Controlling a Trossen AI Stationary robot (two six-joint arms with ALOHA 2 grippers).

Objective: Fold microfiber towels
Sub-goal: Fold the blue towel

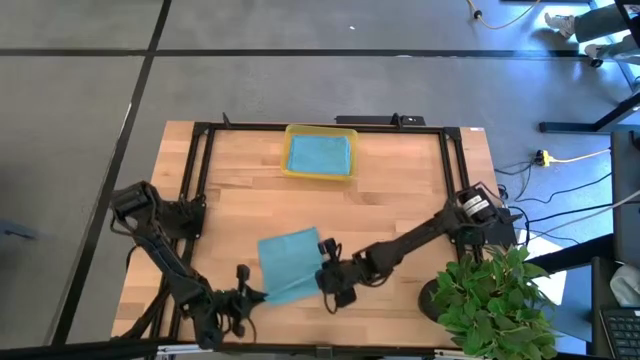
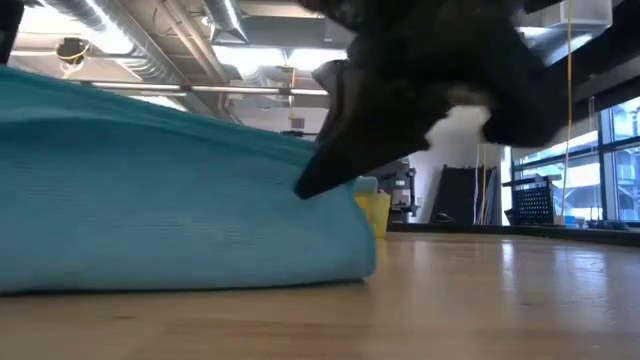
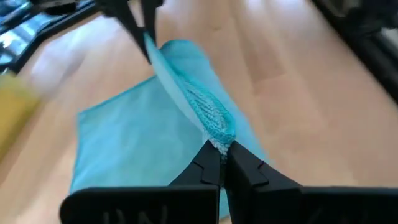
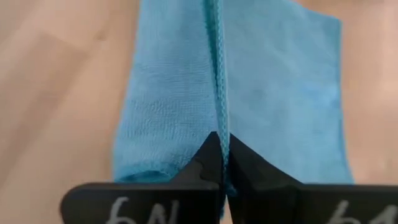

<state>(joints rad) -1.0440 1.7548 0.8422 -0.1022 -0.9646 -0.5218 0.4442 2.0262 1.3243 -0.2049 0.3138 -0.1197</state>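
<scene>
While both arms reach low over the table, each end effector, left (image 3: pixel 221 149) and right (image 4: pixel 222 146), pinches the teal towel's (image 1: pixel 288 262) edge.

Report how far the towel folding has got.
Done: one teal towel lies flat in the yellow tray. In hand: left gripper and right gripper each pinch an edge of the second teal towel, already doubled over. Left: finishing the fold.

Grey floor (image 1: pixel 300 80), ceiling ducts (image 2: pixel 120 50), bright windows (image 2: pixel 615 165), potted plant (image 1: pixel 495 300).
</scene>
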